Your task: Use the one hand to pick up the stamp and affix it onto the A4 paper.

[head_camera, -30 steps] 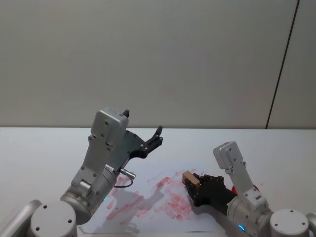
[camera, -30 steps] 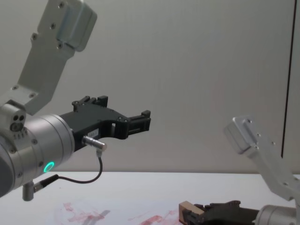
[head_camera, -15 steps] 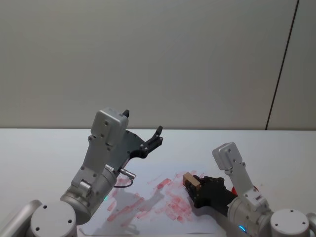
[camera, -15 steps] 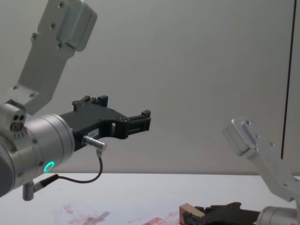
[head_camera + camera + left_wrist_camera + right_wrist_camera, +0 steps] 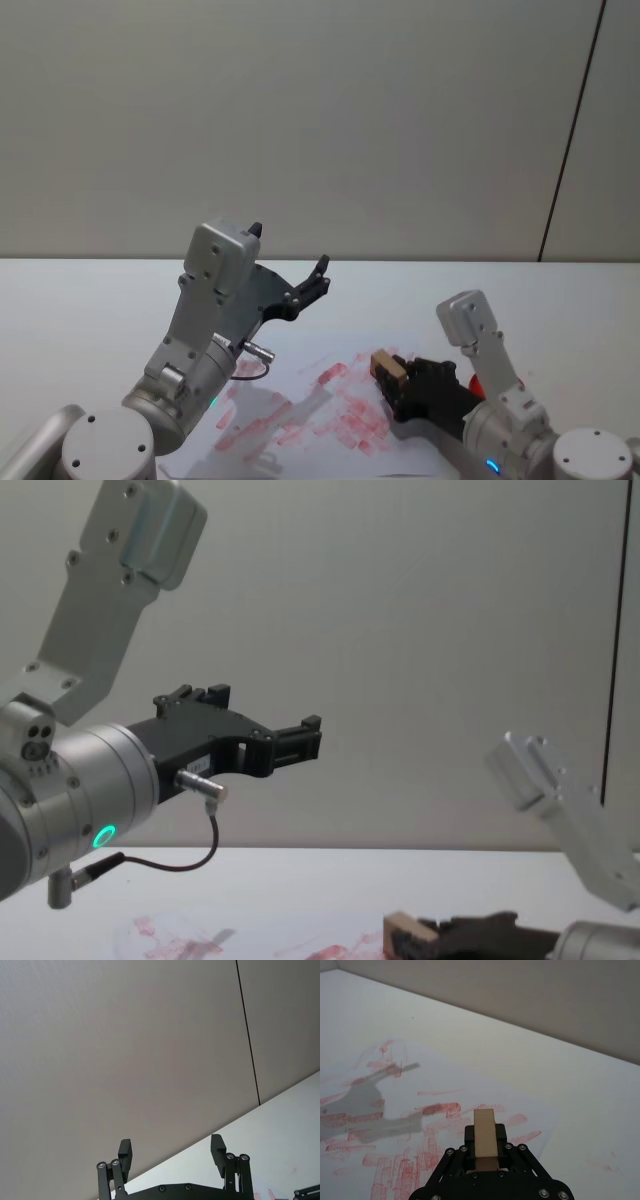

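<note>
Right gripper point(image 5: 392, 386) is pinching the stamp point(image 5: 385, 364) over the A4 paper point(image 5: 312, 360), 3 o'clock side. Left gripper point(image 5: 320, 277) is hovering, jaws spread

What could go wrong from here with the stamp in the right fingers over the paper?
1. Nothing pins the A4 paper; the left gripper hangs open above it, so the sheet may slide or lift with the stamp.
2. The right gripper holds the stamp tilted, so it may print only partly.
3. Red marks crowd that area; a new print may overlap them.
</note>
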Robot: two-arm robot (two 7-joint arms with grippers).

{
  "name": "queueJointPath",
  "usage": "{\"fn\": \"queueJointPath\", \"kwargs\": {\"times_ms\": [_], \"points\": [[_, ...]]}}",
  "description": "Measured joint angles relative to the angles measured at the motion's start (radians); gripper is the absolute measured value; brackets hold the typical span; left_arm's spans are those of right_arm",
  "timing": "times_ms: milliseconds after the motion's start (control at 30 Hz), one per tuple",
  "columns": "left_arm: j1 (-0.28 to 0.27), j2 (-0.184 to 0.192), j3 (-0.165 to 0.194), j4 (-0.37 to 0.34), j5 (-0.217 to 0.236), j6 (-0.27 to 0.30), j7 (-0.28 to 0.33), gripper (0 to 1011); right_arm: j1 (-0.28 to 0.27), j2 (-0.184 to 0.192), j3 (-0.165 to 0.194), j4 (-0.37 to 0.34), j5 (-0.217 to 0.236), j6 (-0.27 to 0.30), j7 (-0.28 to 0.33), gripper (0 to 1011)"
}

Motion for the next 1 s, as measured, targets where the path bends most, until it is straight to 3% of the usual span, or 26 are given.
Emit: {"fn": "queueJointPath", "kwargs": {"times_ms": [433,1000], "points": [[0.0,0.0,0.0,0.0,0.0,0.0,0.0,1002,-0.019,0.016,0.025,-0.083,0.078,-0.112,-0.036,217],[0.0,0.0,0.0,0.0,0.0,0.0,0.0,1003,-0.088,0.087,0.068,-0.196,0.122,-0.107,-0.061,217]]}}
